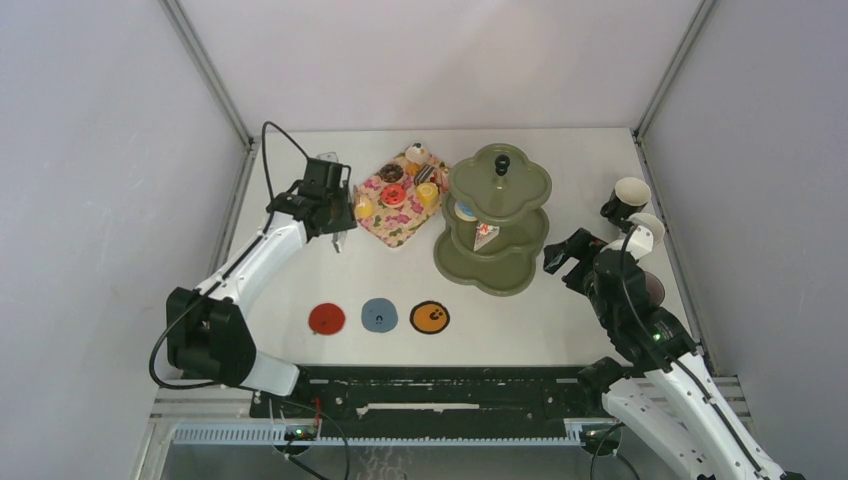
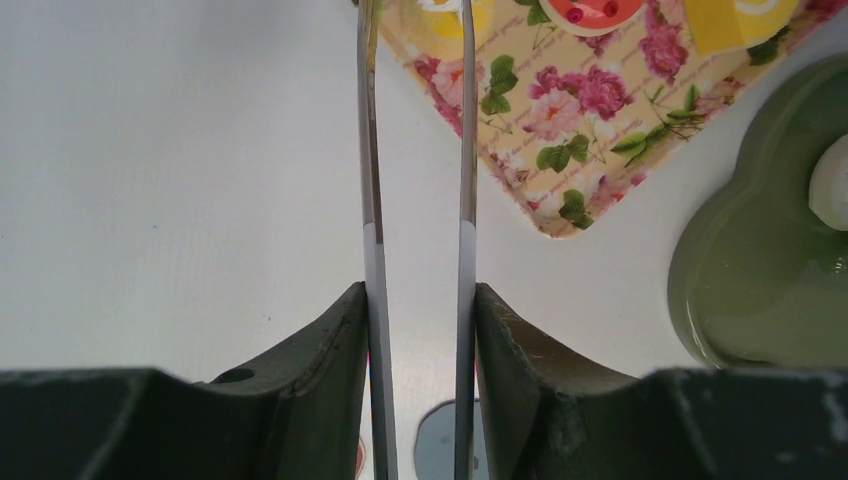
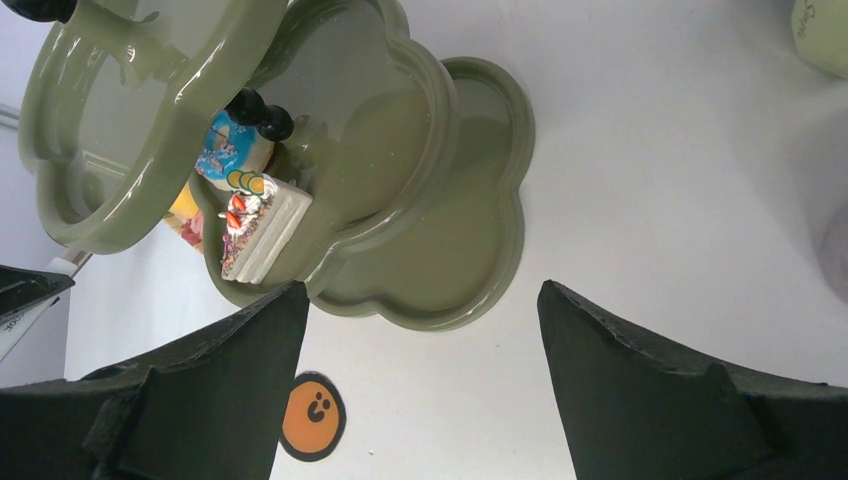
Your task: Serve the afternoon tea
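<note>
The olive-green three-tier stand (image 1: 495,225) stands upright near the middle of the table (image 1: 560,330), its long axis vertical and its black knob (image 1: 502,163) pointing straight up. On its middle tier, on the side facing the arms, a white cake slice (image 3: 258,232) lies with its tip pointing out towards the rim. A blue donut (image 3: 228,150) sits just beside it, nearer the centre post.

Left of the stand lies a pink floral tray (image 2: 560,130), set diagonally and holding more small treats. The left arm reaches forward from its base, wrist bent down, to the far side of the tray from the stand. The left gripper (image 2: 420,295) pinches metal tongs (image 2: 372,250) from outside. The blades run almost parallel with a narrow gap between them. Their tips leave the wrist view over a yellow treat (image 2: 450,15) at the tray's corner, so whether they grip it cannot be told.

The right arm is held up, just right of the stand's bottom tier. The right gripper (image 3: 418,300) faces the stand, jaws spread wide and holding nothing. Pale mugs (image 1: 630,193) stand further right of the stand. Three round coasters (image 1: 379,315) lie in a row on the arms' side of the stand, to its left.
</note>
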Action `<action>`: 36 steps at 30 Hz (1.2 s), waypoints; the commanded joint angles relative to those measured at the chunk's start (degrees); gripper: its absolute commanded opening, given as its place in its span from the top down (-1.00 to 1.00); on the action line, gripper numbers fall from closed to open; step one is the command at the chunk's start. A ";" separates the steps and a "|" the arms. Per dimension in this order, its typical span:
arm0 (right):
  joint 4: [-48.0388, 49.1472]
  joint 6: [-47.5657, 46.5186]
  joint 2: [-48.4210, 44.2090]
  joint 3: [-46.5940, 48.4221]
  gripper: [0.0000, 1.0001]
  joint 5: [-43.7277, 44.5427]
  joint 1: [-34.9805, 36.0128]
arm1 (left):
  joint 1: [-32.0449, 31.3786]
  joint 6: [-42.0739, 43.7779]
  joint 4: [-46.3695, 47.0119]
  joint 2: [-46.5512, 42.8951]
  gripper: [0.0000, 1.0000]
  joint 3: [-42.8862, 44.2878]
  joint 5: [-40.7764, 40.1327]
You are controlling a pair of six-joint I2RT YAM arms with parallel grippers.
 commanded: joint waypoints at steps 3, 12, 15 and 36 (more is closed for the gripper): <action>1.89 -0.43 -0.09 -0.06 -0.86 0.73 0.26 | -1.62 2.61 3.92 -0.51 0.09 3.73 -0.16; 1.55 -0.26 -0.56 -0.06 -0.86 0.51 0.25 | -2.42 3.68 2.99 2.33 -0.01 4.45 -0.64; 1.85 -0.30 -0.39 -0.01 -0.86 0.43 0.25 | -2.42 4.03 3.11 4.04 -0.01 5.41 1.18; 1.34 -0.55 -1.61 0.39 -0.86 0.35 0.27 | -3.91 5.96 -2.81 1.29 0.99 8.93 4.09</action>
